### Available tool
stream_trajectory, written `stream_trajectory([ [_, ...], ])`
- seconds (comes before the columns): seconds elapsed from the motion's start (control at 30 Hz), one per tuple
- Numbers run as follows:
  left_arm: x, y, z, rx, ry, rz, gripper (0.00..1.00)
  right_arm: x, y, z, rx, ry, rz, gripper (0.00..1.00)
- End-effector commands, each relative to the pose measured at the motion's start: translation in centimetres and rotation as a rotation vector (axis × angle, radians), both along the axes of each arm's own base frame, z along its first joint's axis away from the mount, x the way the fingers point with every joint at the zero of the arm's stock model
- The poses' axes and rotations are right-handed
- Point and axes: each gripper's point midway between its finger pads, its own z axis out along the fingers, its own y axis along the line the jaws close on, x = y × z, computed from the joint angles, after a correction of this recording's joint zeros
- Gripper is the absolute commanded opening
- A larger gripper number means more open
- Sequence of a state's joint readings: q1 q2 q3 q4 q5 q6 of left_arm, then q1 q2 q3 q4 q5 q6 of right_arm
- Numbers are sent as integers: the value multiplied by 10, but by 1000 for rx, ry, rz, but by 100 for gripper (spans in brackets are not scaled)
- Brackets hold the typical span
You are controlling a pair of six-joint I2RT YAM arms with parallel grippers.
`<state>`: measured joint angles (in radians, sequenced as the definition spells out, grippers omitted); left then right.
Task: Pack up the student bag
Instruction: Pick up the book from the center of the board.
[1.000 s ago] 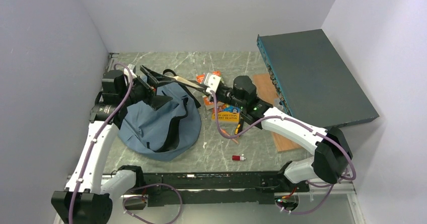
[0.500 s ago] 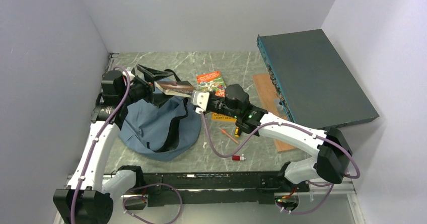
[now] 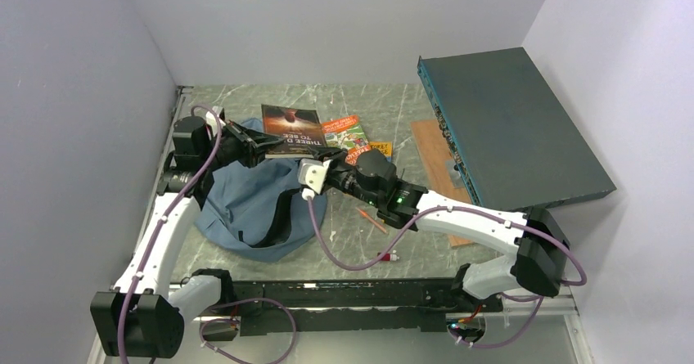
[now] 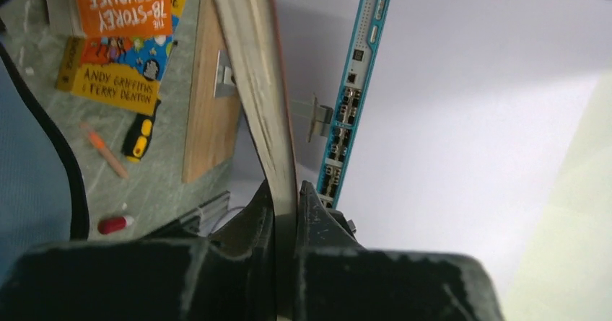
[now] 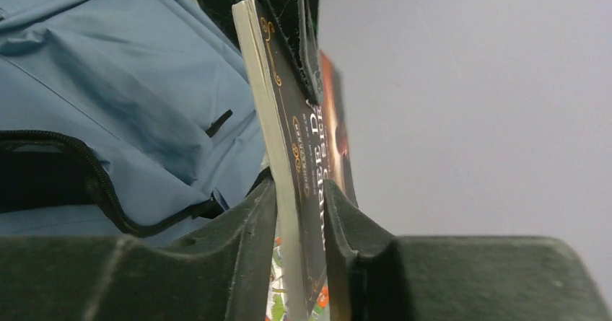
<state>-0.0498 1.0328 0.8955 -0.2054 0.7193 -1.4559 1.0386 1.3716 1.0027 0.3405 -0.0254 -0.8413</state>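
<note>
The student bag [image 3: 245, 204] is a soft dusty-blue backpack lying slumped at the left of the table, with its black zipper showing in the right wrist view [image 5: 108, 83]. A dark paperback book [image 3: 290, 127] hangs above the bag's far edge. My left gripper [image 3: 260, 143] is shut on one end of the book [image 4: 252, 61], both fingers pressed flat against it [image 4: 287, 187]. My right gripper [image 3: 315, 161] straddles the other end [image 5: 299, 184]. Its jaws are loosened, and a thin gap shows beside the book's page edge [image 5: 285, 119].
An orange and green children's book [image 3: 348, 131] and a yellow one [image 3: 378, 147] lie behind my right arm. An orange pencil [image 3: 372, 219], a yellow-black screwdriver [image 4: 138, 137] and a small red-and-white item [image 3: 387, 257] lie on the table. A wooden board [image 3: 434, 147] and a dark teal flat box [image 3: 515, 127] fill the right side.
My right arm carried the book left to my left gripper, and the cover now faces up. The left gripper closed on the book. The right jaws eased apart.
</note>
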Motion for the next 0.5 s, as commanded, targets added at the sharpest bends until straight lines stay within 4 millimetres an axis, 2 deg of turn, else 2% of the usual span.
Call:
stream_trajectory([
  [0.0,12,10,27,160,-315,27,0,-1,-5,31,149,-28,-41,42],
  [0.1,15,20,37,276,-471,61,0,2,-8,15,215,99,-85,62],
  [0.23,12,34,67,430,-682,119,0,5,-18,-2,340,330,-184,81],
  [0.3,6,35,88,493,-797,116,0,-6,-14,-4,402,479,-154,84],
  [0.37,0,31,107,505,-910,100,0,-25,-1,8,479,639,-62,87],
  [0.43,-5,25,125,456,-989,79,0,-41,13,37,573,770,49,98],
  [0.47,-10,19,135,411,-1030,58,0,-46,17,50,606,816,84,99],
])
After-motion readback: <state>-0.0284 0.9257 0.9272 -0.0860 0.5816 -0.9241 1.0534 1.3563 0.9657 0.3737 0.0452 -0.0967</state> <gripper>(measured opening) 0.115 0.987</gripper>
